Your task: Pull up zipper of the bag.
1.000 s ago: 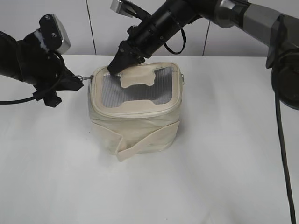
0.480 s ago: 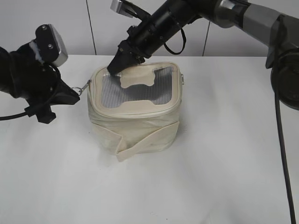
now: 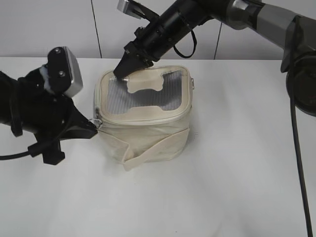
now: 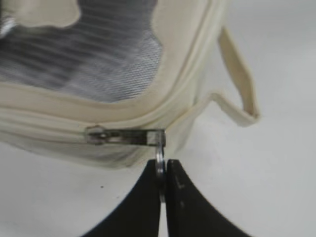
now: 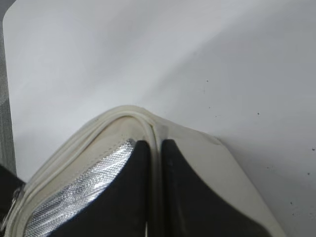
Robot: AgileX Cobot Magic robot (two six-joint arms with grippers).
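The cream bag (image 3: 148,133) stands mid-table, its grey mesh lid (image 3: 123,101) bearing a bone-shaped patch (image 3: 144,85). My left gripper (image 3: 94,129) is at the bag's front-left corner. In the left wrist view it (image 4: 161,165) is shut on the silver ring pull (image 4: 160,154) of a zipper slider (image 4: 123,137) on the cream zip track (image 4: 44,136). My right gripper (image 3: 121,72) is shut on the lid rim at the far-left corner; in the right wrist view its jaws (image 5: 155,148) pinch the rim piping (image 5: 133,111). A second slider is not visible.
The bag stands on a white table (image 3: 232,168) with a grey-white wall (image 3: 49,24) behind. The right arm (image 3: 197,17) reaches in over the back of the bag. A black cable (image 3: 12,157) trails from the left arm. A cream side strap loop (image 4: 239,81) hangs off the bag.
My left gripper has moved from the bag's far-left corner toward the front along the left side, drawing the slider with it. The right gripper has stayed put on the rim.
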